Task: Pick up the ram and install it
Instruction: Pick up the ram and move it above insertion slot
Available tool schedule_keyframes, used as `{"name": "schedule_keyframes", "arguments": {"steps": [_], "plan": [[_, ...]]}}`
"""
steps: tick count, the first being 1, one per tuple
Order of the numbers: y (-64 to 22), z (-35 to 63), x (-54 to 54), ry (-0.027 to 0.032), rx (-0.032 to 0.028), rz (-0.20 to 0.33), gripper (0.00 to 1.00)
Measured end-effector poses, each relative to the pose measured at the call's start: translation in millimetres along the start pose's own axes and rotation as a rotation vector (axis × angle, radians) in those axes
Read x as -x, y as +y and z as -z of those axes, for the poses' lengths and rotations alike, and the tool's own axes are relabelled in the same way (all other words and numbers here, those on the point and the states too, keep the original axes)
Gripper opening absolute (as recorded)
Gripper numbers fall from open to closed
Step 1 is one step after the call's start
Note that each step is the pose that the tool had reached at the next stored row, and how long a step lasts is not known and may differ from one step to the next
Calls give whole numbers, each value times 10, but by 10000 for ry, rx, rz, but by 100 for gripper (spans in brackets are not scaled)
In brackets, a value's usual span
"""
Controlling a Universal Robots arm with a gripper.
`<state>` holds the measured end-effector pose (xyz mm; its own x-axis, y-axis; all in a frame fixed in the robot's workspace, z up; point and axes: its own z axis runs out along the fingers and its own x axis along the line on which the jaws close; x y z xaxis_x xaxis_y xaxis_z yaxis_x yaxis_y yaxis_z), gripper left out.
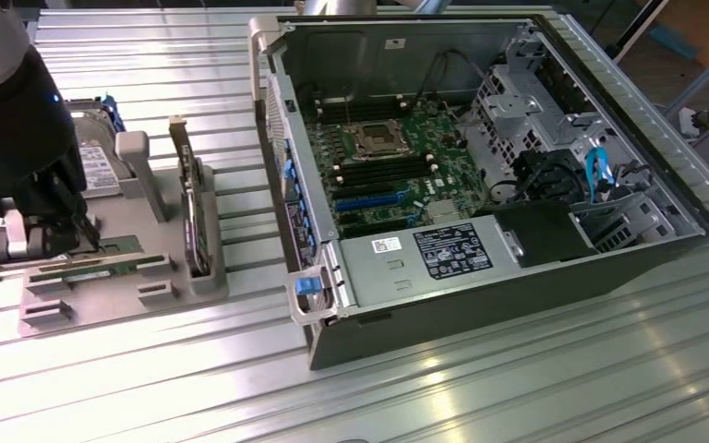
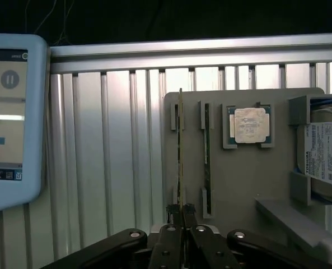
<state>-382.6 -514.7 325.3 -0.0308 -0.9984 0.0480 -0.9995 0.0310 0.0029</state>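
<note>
My gripper is shut on the ram, a thin green stick held on edge over the outermost slot of the grey holder tray. In the exterior view the gripper hangs over the tray's near end at the exterior view's left, with the ram sticking out of both sides of the fingers. Whether the stick is clear of its slot I cannot tell. A second, matching stick rests in the neighbouring slot. The open computer case with its green motherboard lies at the exterior view's right.
The tray also holds a square silver processor chip, a hard drive and a dark expansion card standing on edge. A tablet with a lit screen is at the wrist view's left edge, in front of the ribbed metal table. The case's raised wall lies between tray and motherboard.
</note>
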Motion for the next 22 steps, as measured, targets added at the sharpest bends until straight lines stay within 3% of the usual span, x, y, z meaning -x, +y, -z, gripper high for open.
{"name": "schedule_keyframes", "arguments": {"steps": [22], "plan": [[-7, 626, -30, 34, 7, 1, 12]]}}
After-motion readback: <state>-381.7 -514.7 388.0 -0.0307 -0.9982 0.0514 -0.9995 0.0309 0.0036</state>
